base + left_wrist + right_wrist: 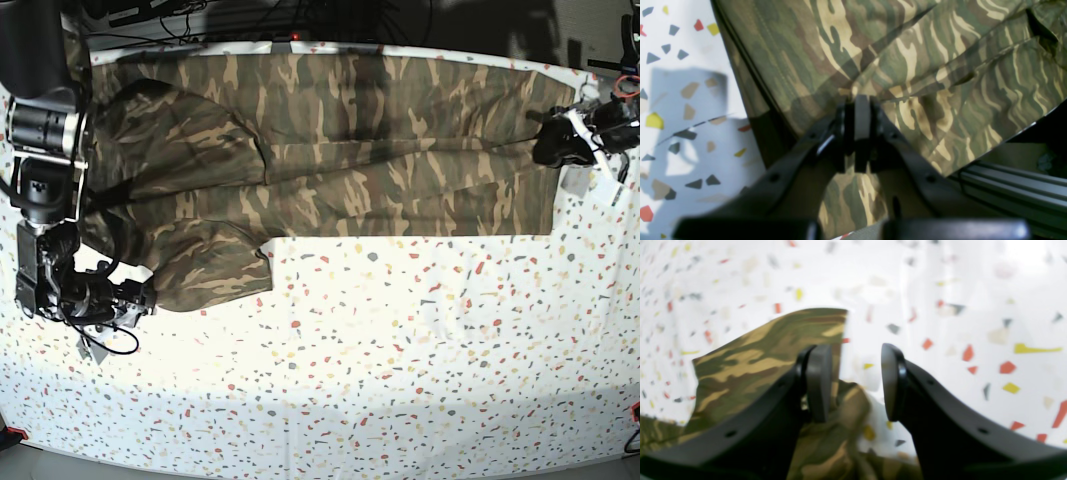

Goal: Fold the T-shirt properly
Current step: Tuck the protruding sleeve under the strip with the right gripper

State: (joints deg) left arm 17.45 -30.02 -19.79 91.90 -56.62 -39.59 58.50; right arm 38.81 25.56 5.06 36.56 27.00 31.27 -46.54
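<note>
We find the T-shirt [350, 150] spread lengthwise across the far half of the speckled table [400, 380], already doubled along its length, with one sleeve [215, 275] lying flat and jutting toward the near side at the base view's left end.

Left gripper [858, 110]: jaws pressed together, pinching a fold of camouflage cloth at the shirt's hem end, on the base view's right. The fabric runs taut away from the pads.

Right gripper [857, 383]: jaws spread, nothing between them. The sleeve edge sits just beside and partly behind one pad [820, 380]; bare table shows through the gap.

We judge the step in hand to be the sleeve tuck: one end is anchored, while the other arm stands open at the sleeve.

The next move probably calls for the right arm to take the sleeve's outer edge and carry it onto the body panel, with the left keeping tension so the long fold does not wrinkle or slide.
</note>
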